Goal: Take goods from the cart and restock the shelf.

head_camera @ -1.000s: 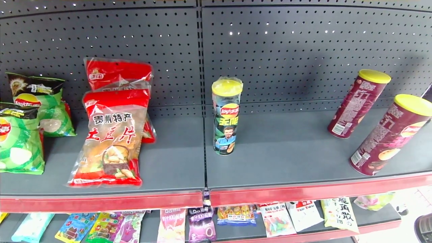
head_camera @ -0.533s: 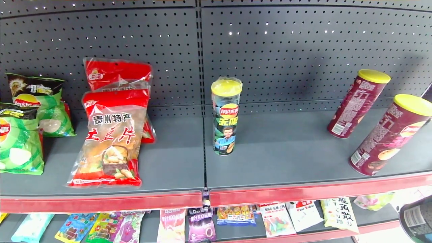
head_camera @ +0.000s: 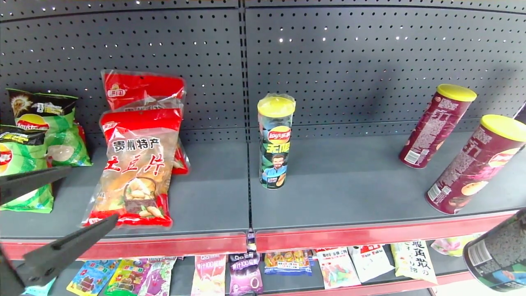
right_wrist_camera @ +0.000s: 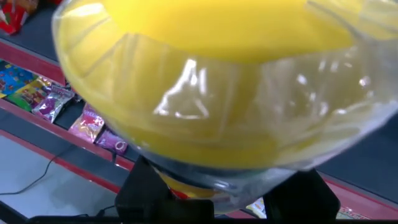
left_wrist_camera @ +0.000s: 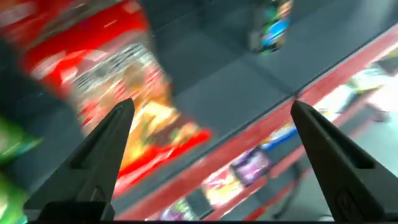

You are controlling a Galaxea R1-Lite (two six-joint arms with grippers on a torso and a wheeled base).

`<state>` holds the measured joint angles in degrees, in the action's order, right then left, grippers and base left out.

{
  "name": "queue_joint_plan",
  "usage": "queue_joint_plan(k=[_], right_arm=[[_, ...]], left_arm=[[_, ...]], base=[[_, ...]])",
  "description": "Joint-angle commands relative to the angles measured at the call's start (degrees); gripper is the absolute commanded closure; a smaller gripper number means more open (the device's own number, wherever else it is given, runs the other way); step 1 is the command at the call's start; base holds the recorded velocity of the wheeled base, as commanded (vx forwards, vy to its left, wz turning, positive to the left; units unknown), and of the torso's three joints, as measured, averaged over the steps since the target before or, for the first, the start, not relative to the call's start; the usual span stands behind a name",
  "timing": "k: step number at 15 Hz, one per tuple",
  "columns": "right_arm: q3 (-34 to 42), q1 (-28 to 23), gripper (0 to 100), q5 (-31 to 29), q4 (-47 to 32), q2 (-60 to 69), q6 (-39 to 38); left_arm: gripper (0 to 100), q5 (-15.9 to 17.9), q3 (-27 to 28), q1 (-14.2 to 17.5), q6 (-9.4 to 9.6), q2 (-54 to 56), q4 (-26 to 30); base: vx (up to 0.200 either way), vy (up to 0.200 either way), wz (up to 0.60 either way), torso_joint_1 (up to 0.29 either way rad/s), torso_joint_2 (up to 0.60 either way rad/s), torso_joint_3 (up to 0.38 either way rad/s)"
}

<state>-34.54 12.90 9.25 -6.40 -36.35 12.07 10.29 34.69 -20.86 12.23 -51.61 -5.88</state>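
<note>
A dark chip can [head_camera: 497, 257] with a yellow lid [right_wrist_camera: 205, 68] under clear wrap is at the lower right, below the shelf's red front edge [head_camera: 370, 234]. My right gripper [right_wrist_camera: 227, 190] is shut on it, a finger on each side. At the lower left my left gripper [head_camera: 93, 192] [left_wrist_camera: 212, 104] is open with nothing between its fingers, in front of the red potato chip bag [head_camera: 135, 172] [left_wrist_camera: 118, 81]. A matching dark can [head_camera: 276, 142] [left_wrist_camera: 270, 28] stands upright mid-shelf.
Two maroon cans [head_camera: 435, 127] [head_camera: 472, 164] stand at the shelf's right end. Green chip bags [head_camera: 24, 164] sit at the far left, and a second red bag [head_camera: 141, 88] behind the first. Bare shelf [head_camera: 349, 185] lies between the dark and maroon cans. Several small packets [head_camera: 246, 271] fill the lower shelf.
The held can has risen into the head view at the lower right. My left gripper has come into view at the lower left, open. The goods on the shelf have not moved.
</note>
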Motion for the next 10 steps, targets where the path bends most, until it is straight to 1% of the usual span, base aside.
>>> queue_joint_plan(k=[1, 3, 4, 6, 9, 10], right_arm=[[0.3, 0.1, 100, 0.1, 0.0, 0.0, -0.4], [0.6, 0.0, 100, 0.0, 0.0, 0.2, -0.5], [0.7, 0.0, 100, -0.1, 0.0, 0.2, -0.5], [1.1, -0.1, 100, -0.3, 0.0, 1.0, -0.6], [2.0, -0.2, 100, -0.5, -0.1, 2.0, -0.6], [2.1, -0.3, 100, -0.6, -0.1, 2.3, -0.6]], left_arm=[[0, 4.0, 9.3, -5.7, -2.21, -18.4, -2.0], [0, 9.0, 13.0, -5.8, -1.94, -24.4, -4.3], [0, 9.5, 13.6, -5.9, -1.94, -25.3, -4.9], [0, 10.1, 16.7, -6.3, -1.94, -30.9, -8.2], [0, 10.1, 19.1, -6.6, -1.86, -35.8, -10.9], [0, 10.0, 19.9, -7.7, -1.86, -38.0, -12.4]], base=[[0.000, 0.000, 0.00, 0.000, 0.00, 0.000], [0.000, 0.000, 0.00, 0.000, 0.00, 0.000], [0.000, 0.000, 0.00, 0.000, 0.00, 0.000], [0.000, 0.000, 0.00, 0.000, 0.00, 0.000], [0.000, 0.000, 0.00, 0.000, 0.00, 0.000], [0.000, 0.000, 0.00, 0.000, 0.00, 0.000]])
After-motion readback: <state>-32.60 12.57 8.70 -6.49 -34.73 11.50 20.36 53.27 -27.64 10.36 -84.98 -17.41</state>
